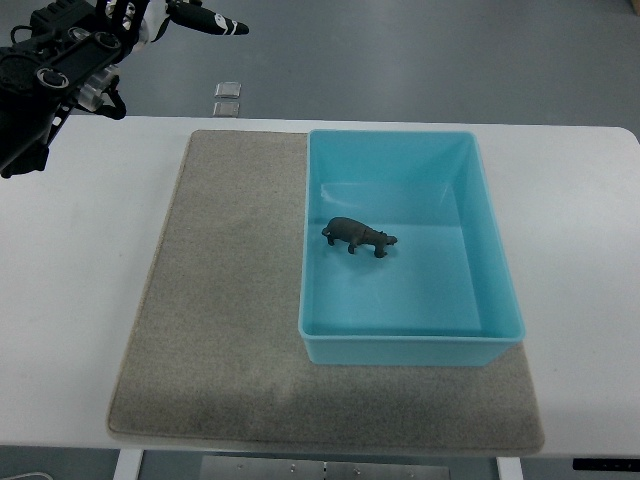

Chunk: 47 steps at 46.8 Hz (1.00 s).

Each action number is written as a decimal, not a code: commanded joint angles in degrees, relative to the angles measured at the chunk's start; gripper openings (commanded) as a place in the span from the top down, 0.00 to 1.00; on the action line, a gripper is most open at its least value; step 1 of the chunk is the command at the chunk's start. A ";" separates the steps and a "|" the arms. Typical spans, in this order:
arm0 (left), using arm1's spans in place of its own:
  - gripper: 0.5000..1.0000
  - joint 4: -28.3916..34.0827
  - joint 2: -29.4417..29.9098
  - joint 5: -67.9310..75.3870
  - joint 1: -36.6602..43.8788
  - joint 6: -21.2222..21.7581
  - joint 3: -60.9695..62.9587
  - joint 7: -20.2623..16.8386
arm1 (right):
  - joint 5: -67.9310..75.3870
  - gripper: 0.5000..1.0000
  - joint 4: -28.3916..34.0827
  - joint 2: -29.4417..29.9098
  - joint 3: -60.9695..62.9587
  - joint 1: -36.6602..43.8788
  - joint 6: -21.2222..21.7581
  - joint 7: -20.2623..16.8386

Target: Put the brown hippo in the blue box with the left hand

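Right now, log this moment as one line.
hippo: inside blue box, standing | left hand: raised top-left, empty, open | right: not visible

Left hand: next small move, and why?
Probably just retract the left hand a little further off the table to rest. The brown hippo already stands inside the blue box on the mat, and the hand is raised at the far left corner, holding nothing. No regrasp looks needed.

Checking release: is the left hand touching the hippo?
Apart. The top view shows the left hand at the upper left corner, the hippo inside the blue box.
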 commanded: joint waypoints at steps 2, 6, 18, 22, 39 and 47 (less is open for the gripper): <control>0.07 2.09 -1.81 -10.35 0.84 1.07 -0.09 0.02 | 0.00 0.13 0.07 0.00 0.01 -0.06 0.00 0.00; 0.07 2.44 -2.08 -18.08 1.71 2.83 -0.09 0.11 | 0.00 0.13 -0.01 0.00 0.01 -0.06 0.00 0.00; 0.02 3.41 -4.19 -34.88 3.47 3.45 -0.26 0.20 | 0.00 0.13 -0.01 0.00 0.01 0.03 0.00 0.00; 0.01 4.55 -4.54 -38.75 4.70 0.73 -0.44 0.11 | 0.00 0.13 -0.01 0.00 0.01 -0.06 0.00 0.00; 0.01 13.95 -8.93 -47.72 10.06 -16.32 -5.45 -5.51 | 0.00 0.13 -0.01 0.00 0.01 -0.06 0.00 0.00; 0.01 14.57 -9.20 -49.30 10.77 -20.19 -9.40 -6.57 | 0.00 0.13 -0.01 0.00 0.01 0.03 0.00 0.00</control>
